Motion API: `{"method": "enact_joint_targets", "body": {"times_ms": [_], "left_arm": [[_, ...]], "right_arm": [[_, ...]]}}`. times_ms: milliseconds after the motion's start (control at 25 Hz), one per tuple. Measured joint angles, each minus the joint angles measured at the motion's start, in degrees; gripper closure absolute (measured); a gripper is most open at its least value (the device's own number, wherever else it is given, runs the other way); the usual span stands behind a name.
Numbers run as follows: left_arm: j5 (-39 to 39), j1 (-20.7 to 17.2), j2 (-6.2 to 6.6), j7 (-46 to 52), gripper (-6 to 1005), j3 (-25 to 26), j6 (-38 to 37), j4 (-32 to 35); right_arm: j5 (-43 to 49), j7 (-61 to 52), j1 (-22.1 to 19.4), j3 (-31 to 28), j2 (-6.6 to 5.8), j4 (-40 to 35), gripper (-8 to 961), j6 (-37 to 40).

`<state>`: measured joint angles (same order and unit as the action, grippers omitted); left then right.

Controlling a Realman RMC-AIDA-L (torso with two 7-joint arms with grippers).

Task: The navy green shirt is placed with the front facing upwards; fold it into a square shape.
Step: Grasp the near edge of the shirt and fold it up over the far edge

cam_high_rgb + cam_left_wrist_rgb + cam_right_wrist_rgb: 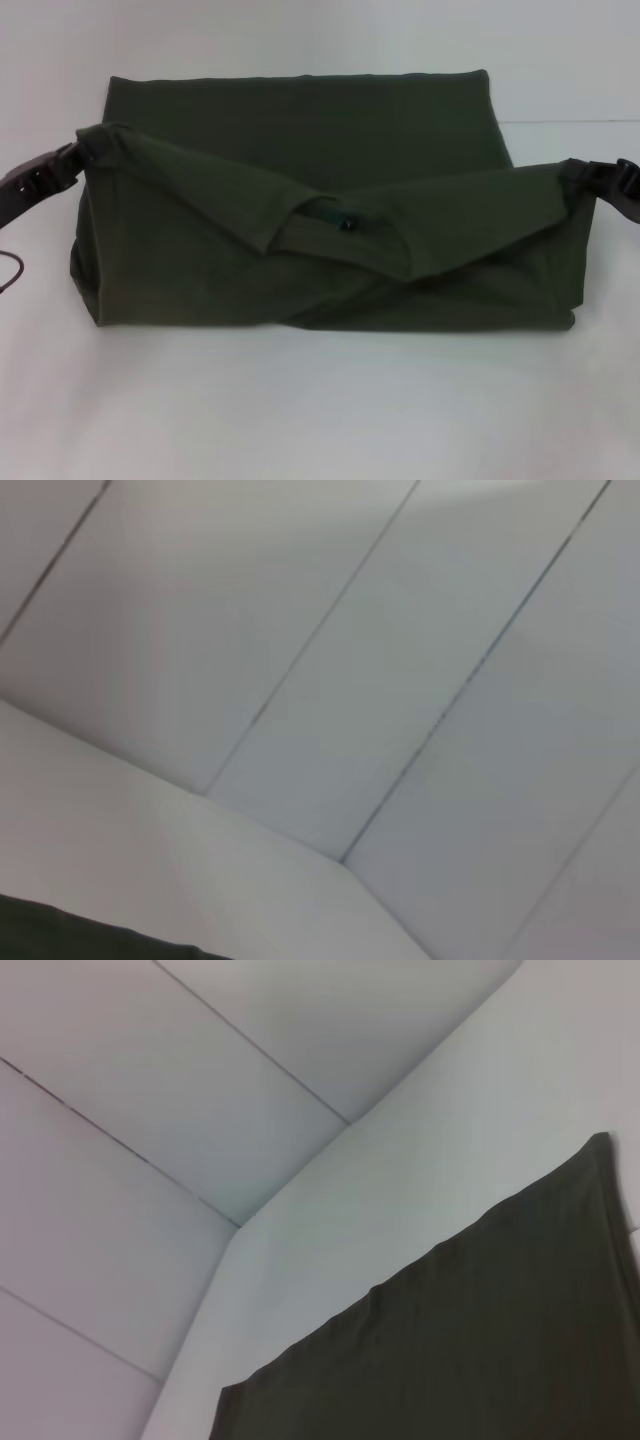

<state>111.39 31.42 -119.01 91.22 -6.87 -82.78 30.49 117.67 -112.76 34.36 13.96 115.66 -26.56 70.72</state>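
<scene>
The navy green shirt [300,130] lies partly folded in the middle of the white table [320,400], its collar and small neck label [345,222] turned toward the near side. My left gripper [82,150] is shut on the shirt's upper left corner, lifting it. At the opposite side my right gripper [572,180] is shut on the right corner, also raised. The held edge sags between them in a shallow V over the lower layer. The right wrist view shows a flat stretch of the shirt [480,1340]; the left wrist view catches only a dark sliver of shirt [60,935].
White table surface surrounds the shirt on all sides, with broad room in front. Panelled white walls [400,630] stand behind the table. A thin cable [10,275] hangs near the left arm.
</scene>
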Motion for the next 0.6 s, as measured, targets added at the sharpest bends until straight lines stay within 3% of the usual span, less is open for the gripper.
{"method": "enact_joint_targets", "body": {"times_ms": [600], "left_arm": [[-1.6,2.8,-1.22,-4.9,941,-0.3,7.9,-2.0]], "right_arm": [[0.2,0.0,2.0,1.4,0.81,2.4,939,-8.3]]}}
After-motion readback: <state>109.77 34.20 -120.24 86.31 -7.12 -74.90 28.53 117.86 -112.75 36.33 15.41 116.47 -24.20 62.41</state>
